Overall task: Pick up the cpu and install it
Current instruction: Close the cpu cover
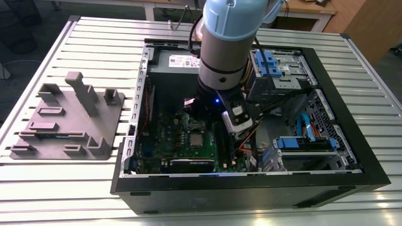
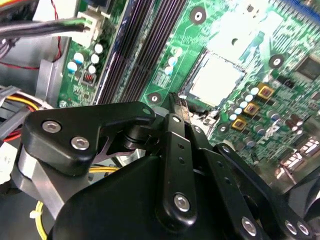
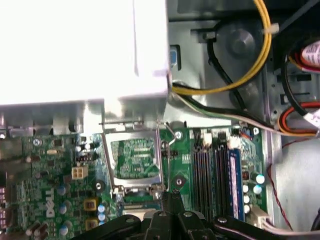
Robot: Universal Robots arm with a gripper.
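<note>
Table (image 1: 75, 37): slatted metal top, carries everything.

PC case (image 1: 251, 181): lying on its side with the panel off. That puts the board face-up, so the arm (image 1: 226, 47) can come straight down into it.

Grey fixture (image 1: 69, 122): on the table off the exterior view's left of the case, well apart from the arm. The posts and slots look like parts staging. I can't tell if anything is in it.

Motherboard (image 1: 166, 129): flat on the case floor, with the arm right above its socket area.

Gripper (image 2: 177, 102): fingers pressed together to a narrow tip, and no cpu between them. The tip sits low over the board, between the socket and the RAM slots (image 3: 210, 170). My guess is it's closed to fit that gap.

Socket frame (image 3: 136, 182): in the first wrist view it looks hinged up, with green board visible through its window. Reads as an unlatched socket.

Cpu (image 1: 196, 140): lying flat and square in the socket, silver top up, also seen in the second wrist view (image 2: 216, 80). It's apart from the gripper and looks placed but not clamped.

Socket lever (image 3: 169, 160): thin wire running from its hook down to the gripper tip. Tip is at the lever; I can't tell if it's pinching or just touching.
</note>
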